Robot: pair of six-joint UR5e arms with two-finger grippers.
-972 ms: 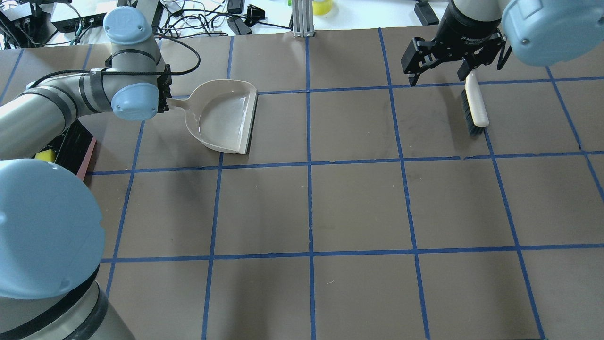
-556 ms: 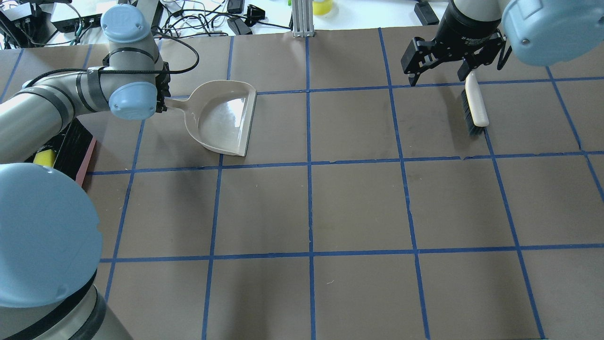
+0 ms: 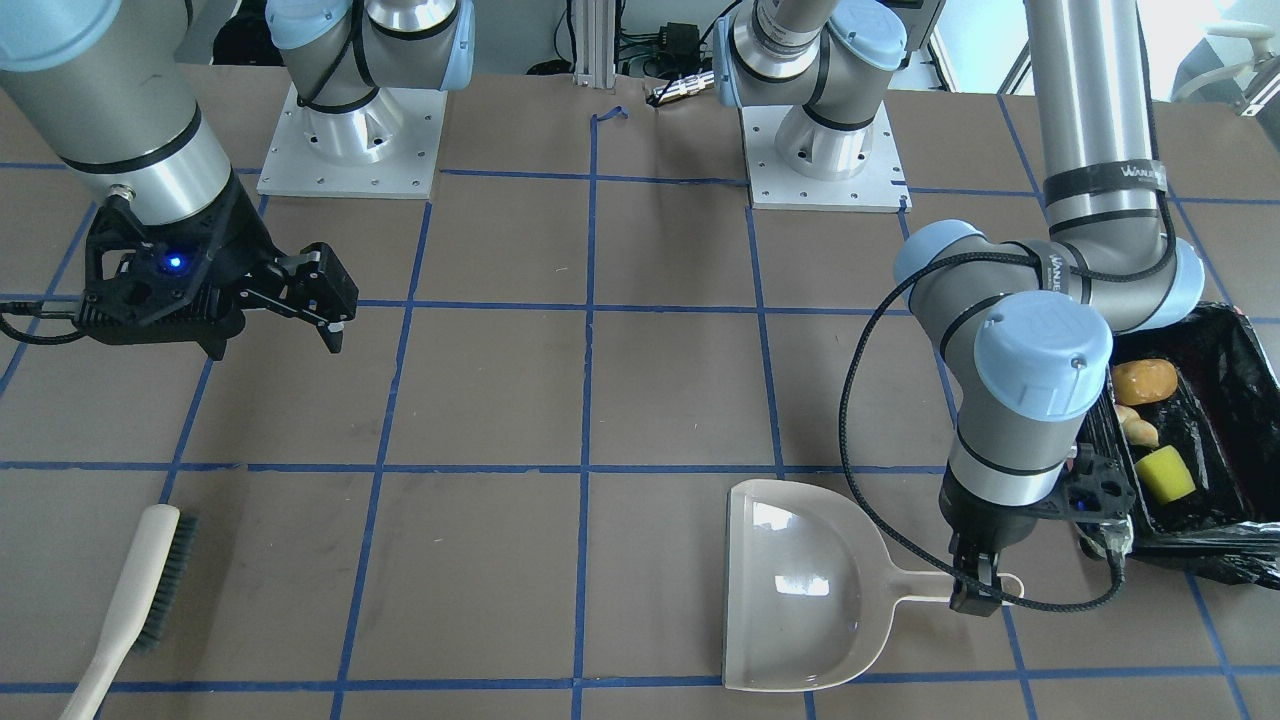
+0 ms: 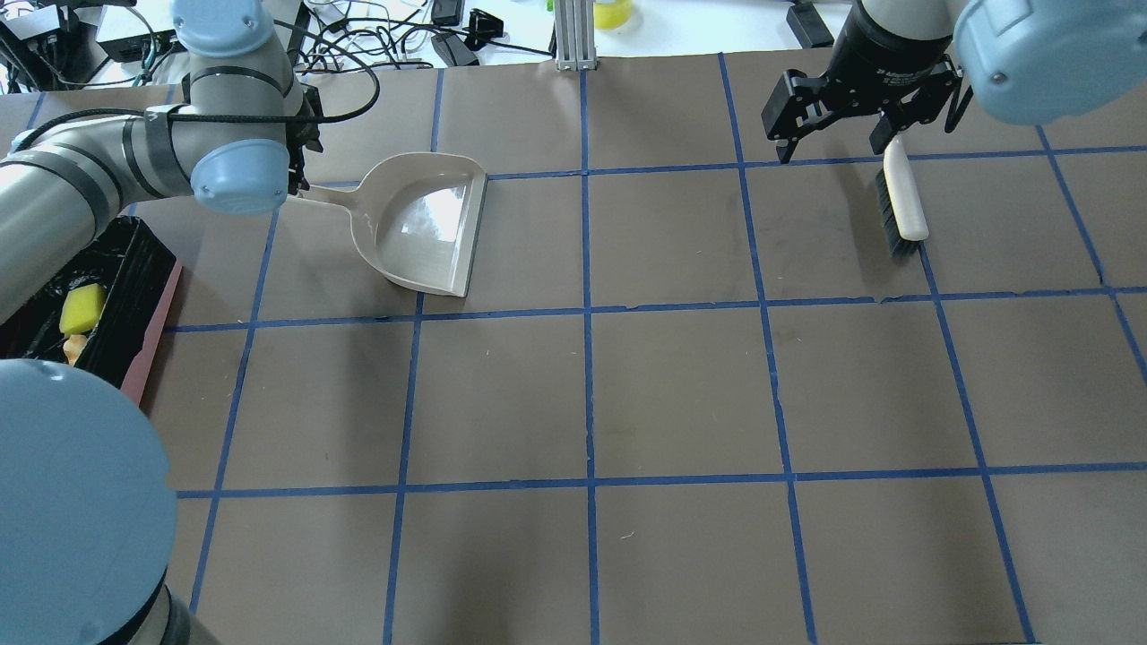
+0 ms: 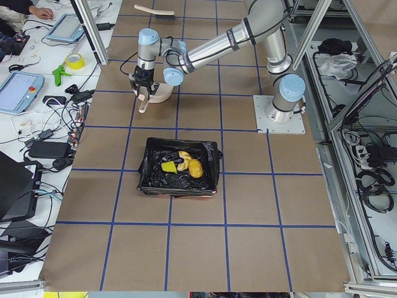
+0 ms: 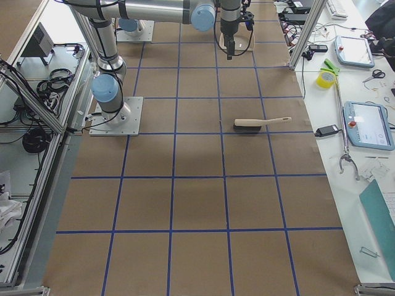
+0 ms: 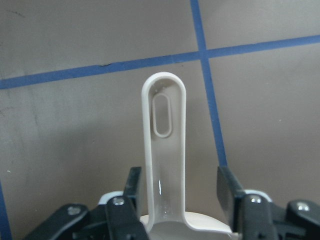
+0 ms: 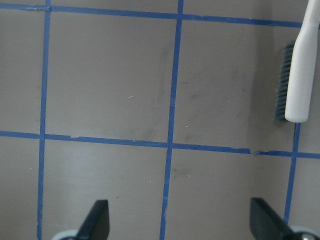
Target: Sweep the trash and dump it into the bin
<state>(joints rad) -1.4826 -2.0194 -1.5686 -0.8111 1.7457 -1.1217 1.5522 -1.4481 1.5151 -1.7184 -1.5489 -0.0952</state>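
Observation:
The trash lies in the bin point(image 3: 1238, 352), a pink box with a black bag: the golden-brown lump point(image 3: 1146, 381), the cream slice point(image 3: 1140, 427) and the yellow sponge point(image 3: 1165, 474). The sponge point(image 4: 82, 307) also shows in the overhead view. The empty beige dustpan point(image 3: 800, 590) lies flat on the table beside the bin. My left gripper point(image 3: 976, 592) is open and has let go and is rising above the dustpan's handle point(image 7: 164, 130). My right gripper point(image 4: 830, 141) is open and empty, above the table near the brush point(image 4: 903, 193).
The brush point(image 3: 130, 598) lies on the table at the far right from the robot. Blue tape lines grid the brown table point(image 4: 681, 385). Cables and tools lie beyond the table's far edge point(image 4: 403, 45).
My left wrist has risen, and more of the bin shows. The dustpan has stayed almost in place. The right arm and the brush have not moved.

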